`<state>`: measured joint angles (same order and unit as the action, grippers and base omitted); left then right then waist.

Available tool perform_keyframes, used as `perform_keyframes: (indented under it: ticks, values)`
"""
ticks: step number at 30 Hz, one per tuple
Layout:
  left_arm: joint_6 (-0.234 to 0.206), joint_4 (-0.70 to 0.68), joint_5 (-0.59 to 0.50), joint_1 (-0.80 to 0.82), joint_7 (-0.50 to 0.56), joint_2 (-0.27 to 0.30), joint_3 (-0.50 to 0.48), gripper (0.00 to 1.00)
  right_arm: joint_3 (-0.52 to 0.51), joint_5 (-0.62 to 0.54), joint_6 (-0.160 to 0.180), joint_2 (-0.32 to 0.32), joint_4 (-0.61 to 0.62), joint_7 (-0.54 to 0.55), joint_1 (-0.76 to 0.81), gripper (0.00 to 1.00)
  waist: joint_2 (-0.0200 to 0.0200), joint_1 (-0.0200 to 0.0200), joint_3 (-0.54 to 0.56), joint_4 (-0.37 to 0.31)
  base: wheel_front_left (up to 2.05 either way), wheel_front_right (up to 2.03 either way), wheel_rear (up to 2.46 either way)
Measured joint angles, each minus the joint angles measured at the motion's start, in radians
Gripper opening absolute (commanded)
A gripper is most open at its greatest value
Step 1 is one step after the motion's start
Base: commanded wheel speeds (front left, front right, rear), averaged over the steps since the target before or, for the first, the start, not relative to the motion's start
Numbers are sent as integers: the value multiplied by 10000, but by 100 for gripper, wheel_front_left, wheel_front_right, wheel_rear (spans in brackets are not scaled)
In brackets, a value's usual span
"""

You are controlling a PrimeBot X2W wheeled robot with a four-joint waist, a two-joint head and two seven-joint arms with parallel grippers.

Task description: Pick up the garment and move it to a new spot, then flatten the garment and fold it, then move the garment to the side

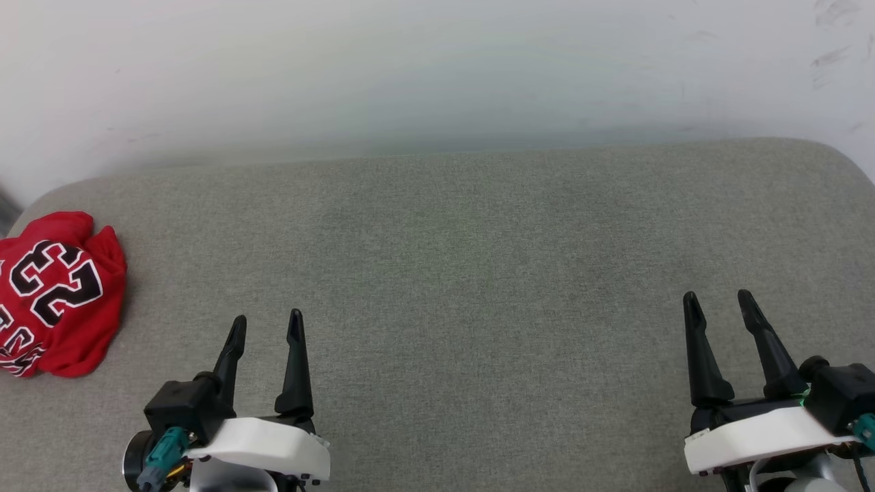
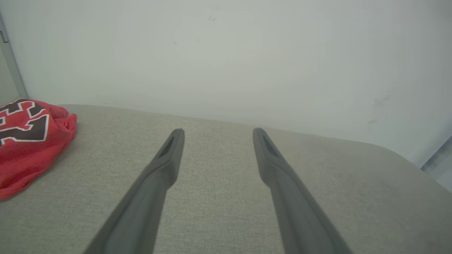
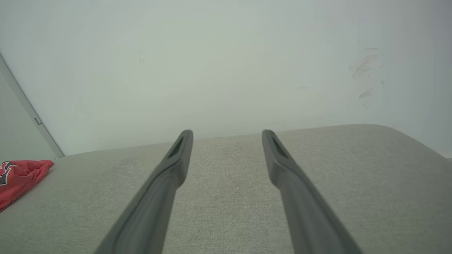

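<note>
The step in hand, as I judge it, is the first one: reaching for the garment (image 1: pixel 58 294). It lies in a crumpled red heap at the far left edge of the grey cushion (image 1: pixel 444 260), black number on top, partly cut off by the head view's left border. The left gripper (image 1: pixel 267 318) is the nearer one, off to the garment's right and apart from it, so it looks the natural arm to go. The right gripper (image 1: pixel 718 296) sits well apart at the cushion's other end. To do it well, the left arm should swing leftward and come down on a raised fold near the top of the heap rather than skim its edge, taking a good bite of cloth without digging into the cushion. A heap like this will likely unroll and trail as it rises, so it should lift clear before being carried to the middle. Catching a collar or hem would ease the flattening, though I cannot tell where those lie. Both pairs of fingers stand wide apart, pointing toward the wall (image 1: pixel 410 68), holding nothing and touching nothing — the left wrist view has only cushion between its fingers (image 2: pixel 166 165).
</note>
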<state>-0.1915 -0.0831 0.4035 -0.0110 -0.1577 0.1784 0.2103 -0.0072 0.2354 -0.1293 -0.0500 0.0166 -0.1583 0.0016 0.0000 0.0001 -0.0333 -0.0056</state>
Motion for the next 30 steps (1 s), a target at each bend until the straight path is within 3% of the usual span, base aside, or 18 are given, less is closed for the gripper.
perform_keyframes:
  ticks: [12, 17, 20, 30]
  values:
    - [-790, 217, -936, 78, -297, 583, 1101, 100, 102, -1463, 0, 0, 104, -276, 77, 100, 0, -1, -47, -20, 0, 0, 0]
    - [-811, 104, -803, 75, -395, 324, 890, 100, 107, -1624, -15, 0, 213, -397, 79, 100, 0, -1, -77, -26, 0, 0, 0]
    - [-460, -4, -825, 22, -470, 184, 552, 100, 21, -1421, -15, -2, 221, -443, 93, 100, 0, -1, -87, -27, 0, 0, 0]
    - [1406, 311, -1329, -478, -665, -784, -867, 100, 40, -681, -15, -4, -38, -640, 251, 100, 0, -1, -74, -29, 0, 0, 0]
